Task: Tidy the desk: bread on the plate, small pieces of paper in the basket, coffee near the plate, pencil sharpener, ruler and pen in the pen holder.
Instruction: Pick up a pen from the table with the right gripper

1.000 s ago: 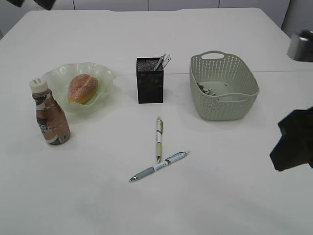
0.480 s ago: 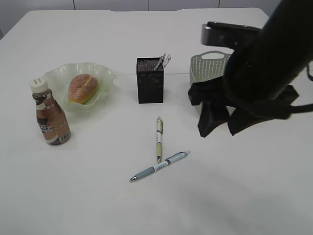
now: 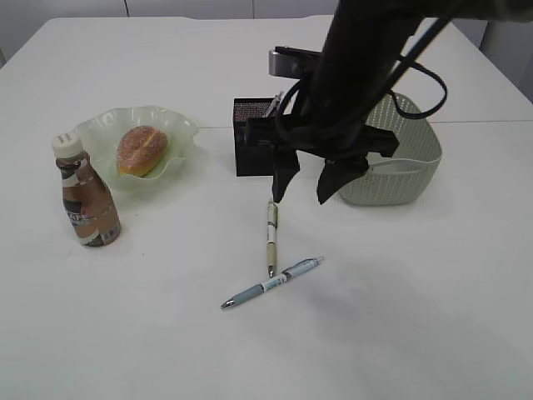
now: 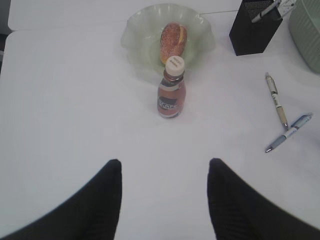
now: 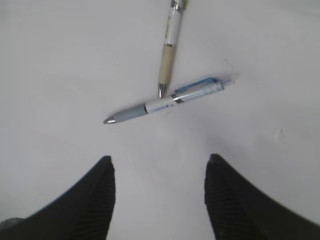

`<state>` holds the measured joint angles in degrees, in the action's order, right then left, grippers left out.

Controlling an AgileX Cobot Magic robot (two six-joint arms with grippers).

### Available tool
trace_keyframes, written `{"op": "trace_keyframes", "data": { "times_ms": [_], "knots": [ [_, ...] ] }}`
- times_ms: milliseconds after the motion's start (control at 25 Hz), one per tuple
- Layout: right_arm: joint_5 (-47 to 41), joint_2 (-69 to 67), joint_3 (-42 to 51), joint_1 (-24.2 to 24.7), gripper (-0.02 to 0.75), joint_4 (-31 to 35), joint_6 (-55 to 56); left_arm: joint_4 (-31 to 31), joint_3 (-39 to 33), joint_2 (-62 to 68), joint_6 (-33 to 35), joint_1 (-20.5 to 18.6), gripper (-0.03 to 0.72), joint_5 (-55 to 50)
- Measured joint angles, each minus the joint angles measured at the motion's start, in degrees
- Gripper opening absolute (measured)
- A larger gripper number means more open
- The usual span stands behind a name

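My right gripper [image 3: 301, 197] hangs open well above the desk [image 3: 166, 333], short of a cream pen [image 3: 270, 237] whose tip meets a blue-grey pen [image 3: 271, 284]. In the right wrist view both pens, cream [image 5: 170, 50] and blue-grey [image 5: 165, 102], lie ahead of the empty open gripper [image 5: 159, 165]. The bread [image 3: 140, 150] rests on the plate [image 3: 179, 125], with the coffee [image 3: 87, 204] upright beside it. My arm partly covers the pen holder [image 3: 250, 150] and the basket [image 3: 408, 179]. The paper pieces and pencil sharpener are hidden. My left gripper [image 4: 165, 167] is open over bare desk, short of the coffee [image 4: 171, 95].
In the left wrist view, thin items stick out of the pen holder [image 4: 252, 32], and a corner of the basket [image 4: 307, 25] shows at the right edge. The right arm crosses above the middle of the desk.
The right arm has swung in from the right edge to the middle of the desk and now hangs short of the cream pen. Nothing on the desk has moved.
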<state>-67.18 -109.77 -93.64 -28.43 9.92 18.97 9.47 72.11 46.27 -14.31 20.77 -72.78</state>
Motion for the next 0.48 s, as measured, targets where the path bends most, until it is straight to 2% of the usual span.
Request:
{"op": "trace_keyframes", "data": {
  "times_ms": [240,480],
  "knots": [
    [-2.76,-10.29,-13.44,-0.41,0.448,-2.75,4.51,-0.10,0.00,-0.22,0.00,0.00,0.389,0.00],
    [-2.86,-18.08,-21.67,-2.03,0.448,-5.05,7.46,-0.10,0.00,-0.22,-0.10,0.00,0.375,0.00]
  ]
}}
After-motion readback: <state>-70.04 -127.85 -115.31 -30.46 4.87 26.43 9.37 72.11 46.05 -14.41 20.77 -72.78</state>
